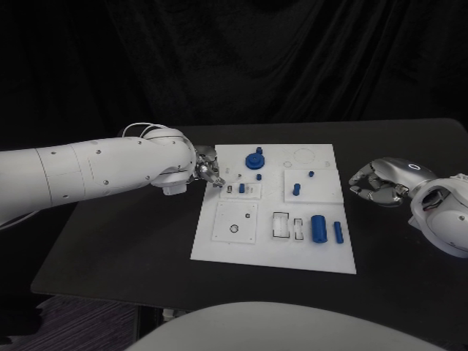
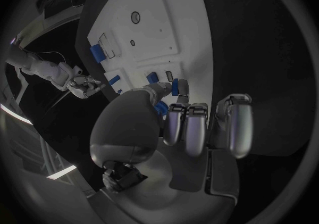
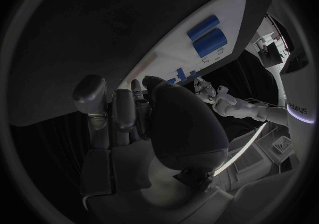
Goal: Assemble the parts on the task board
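Task board [image 1: 234, 241] mid-assembly, sitting centre frame on the black tabletop [image 1: 118, 248].

We'd say our left robot hand [image 1: 205, 174] is at the board's left edge, apparently pinching a small blue part [image 2: 175, 86] above it — next move is probably seating it in a slot. Our right robot hand [image 1: 379, 183] waits at right, fingers curled in, empty.
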Action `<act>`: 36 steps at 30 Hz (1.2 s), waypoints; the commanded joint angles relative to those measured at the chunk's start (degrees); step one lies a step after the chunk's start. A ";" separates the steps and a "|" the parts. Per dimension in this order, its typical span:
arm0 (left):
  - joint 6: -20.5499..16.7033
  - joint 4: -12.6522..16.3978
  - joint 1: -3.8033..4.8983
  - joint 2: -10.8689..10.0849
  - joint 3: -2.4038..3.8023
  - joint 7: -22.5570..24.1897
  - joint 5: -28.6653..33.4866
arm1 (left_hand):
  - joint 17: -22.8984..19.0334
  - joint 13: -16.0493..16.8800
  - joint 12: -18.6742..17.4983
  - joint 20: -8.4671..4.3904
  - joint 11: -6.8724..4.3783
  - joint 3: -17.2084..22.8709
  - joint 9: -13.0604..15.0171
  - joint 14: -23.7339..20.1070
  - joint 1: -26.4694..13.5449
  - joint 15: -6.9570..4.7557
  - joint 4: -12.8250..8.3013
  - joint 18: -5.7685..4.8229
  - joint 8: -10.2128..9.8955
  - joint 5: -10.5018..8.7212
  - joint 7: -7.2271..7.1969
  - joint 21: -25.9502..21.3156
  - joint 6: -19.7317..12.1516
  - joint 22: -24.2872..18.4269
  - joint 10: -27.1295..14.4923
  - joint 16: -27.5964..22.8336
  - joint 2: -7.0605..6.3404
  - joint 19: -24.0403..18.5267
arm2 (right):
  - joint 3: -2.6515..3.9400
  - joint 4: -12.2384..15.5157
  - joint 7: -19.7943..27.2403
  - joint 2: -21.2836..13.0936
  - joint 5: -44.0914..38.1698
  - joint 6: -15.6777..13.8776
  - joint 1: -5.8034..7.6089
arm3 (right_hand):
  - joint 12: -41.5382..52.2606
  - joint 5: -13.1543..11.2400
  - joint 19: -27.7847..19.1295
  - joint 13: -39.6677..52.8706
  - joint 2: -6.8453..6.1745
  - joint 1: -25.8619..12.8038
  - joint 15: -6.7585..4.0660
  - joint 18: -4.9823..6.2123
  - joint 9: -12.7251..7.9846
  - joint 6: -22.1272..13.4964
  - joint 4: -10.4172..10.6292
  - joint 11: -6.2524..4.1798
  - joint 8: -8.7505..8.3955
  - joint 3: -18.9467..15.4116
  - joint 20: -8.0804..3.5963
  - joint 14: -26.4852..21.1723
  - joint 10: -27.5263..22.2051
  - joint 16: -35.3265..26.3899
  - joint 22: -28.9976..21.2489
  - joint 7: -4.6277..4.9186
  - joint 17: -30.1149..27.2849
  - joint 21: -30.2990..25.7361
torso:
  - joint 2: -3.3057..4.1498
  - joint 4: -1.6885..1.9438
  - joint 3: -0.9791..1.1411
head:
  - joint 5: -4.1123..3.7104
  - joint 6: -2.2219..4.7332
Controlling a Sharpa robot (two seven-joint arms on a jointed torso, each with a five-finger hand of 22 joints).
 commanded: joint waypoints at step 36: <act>-2.53 -0.69 -2.40 1.93 0.04 1.76 0.14 | 15.09 12.27 -1.09 -0.15 -0.10 -0.02 -0.32 6.05 -1.42 -0.20 0.70 0.98 -0.75 -0.88 -1.54 -1.35 2.15 11.52 1.85 0.15 1.04 0.25 | 0.04 0.15 -0.78 -0.11 0.67 0.27 -0.10 | -0.30 0.24 -0.42 3.01 -0.15 0.34 0.53 0.07 0.01 0.19 -0.01 0.02 -0.13 0.38 0.13 1.89 -0.66 -0.38 6.32 0.09 -0.05 -0.44 | 0.10 -0.18 -0.09 | 0.22 -0.01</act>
